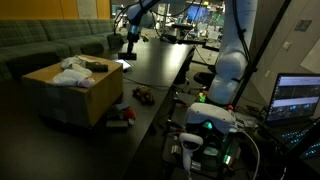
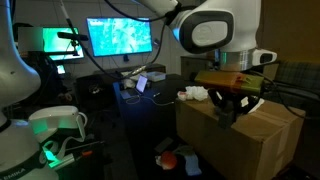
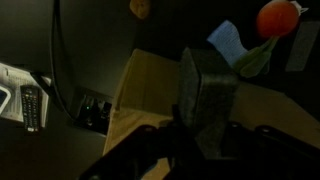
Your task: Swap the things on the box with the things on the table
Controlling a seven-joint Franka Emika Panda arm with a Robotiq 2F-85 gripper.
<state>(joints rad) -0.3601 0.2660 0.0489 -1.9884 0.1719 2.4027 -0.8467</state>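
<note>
Your gripper [image 3: 205,112] hangs just off the box's edge with something dark and blocky between the fingers, and honestly I can't tell if it's clamped on it or not. I'd guess you're carrying it away from the box, over the table. White stuff [image 1: 72,70] sits on the box, and the table [image 1: 160,65] runs beside it. Next you'll want to move clear of the box and down toward the table. No readable writing; the monitors [image 2: 120,37] behind the box are too blurry.
</note>
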